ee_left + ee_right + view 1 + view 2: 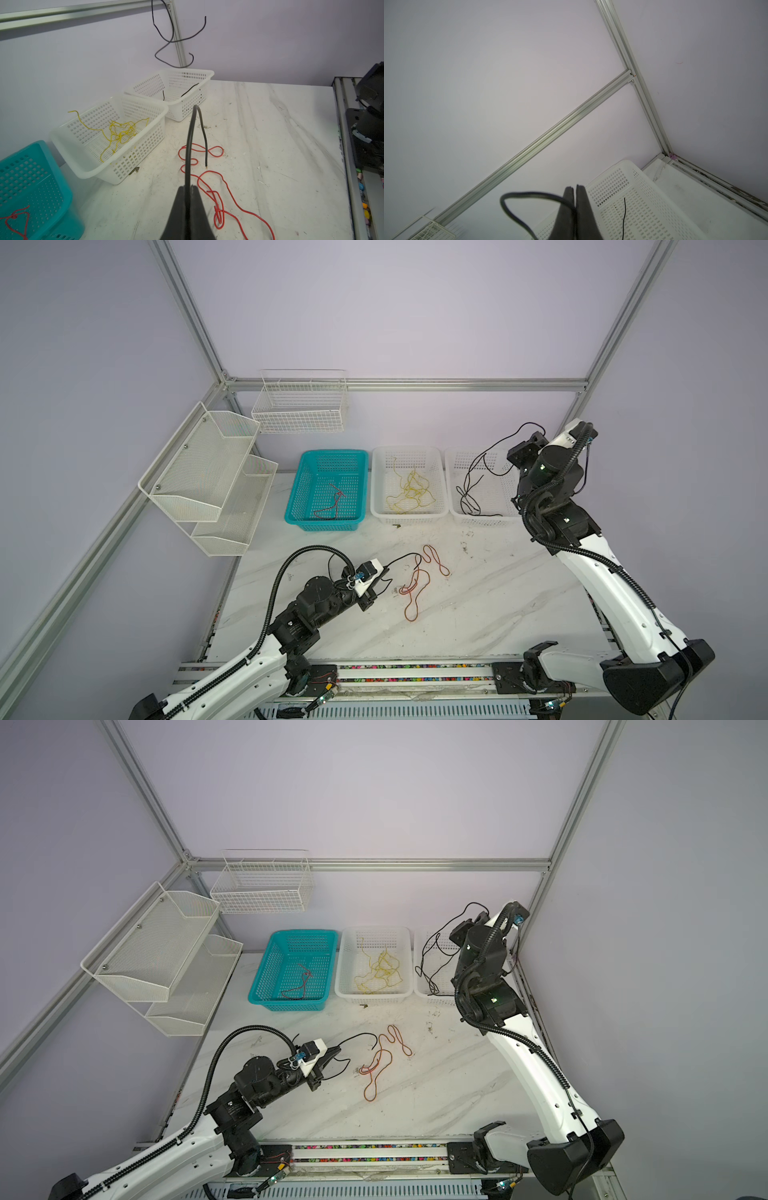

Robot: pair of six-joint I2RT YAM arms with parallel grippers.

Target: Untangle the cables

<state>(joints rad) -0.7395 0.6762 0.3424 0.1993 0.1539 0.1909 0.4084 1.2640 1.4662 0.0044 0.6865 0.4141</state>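
Left gripper point(188, 188) pinches short black cable point(189, 149), right gripper point(574, 188) long black cable point(529, 193); contact clear only wrist views.

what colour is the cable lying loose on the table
The cable is red-orange, clearest in left wrist view.

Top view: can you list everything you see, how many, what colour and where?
Teal plastic basket: one, teal, table's back left, holds thin red cable.
White plastic baskets: two, white, beside it.
Thin yellow cable: one tangle, yellow, middle basket.
Thin black cables: at least two, black, one per gripper.
Thin red-orange cables: count unclear, red-orange, tabletop.
White metal wall racks: two, white, on walls.
White marbled table: one, white, underneath.
Left gripper: one, black, shut, low over table.
Right gripper: one, black, shut, raised by right basket.
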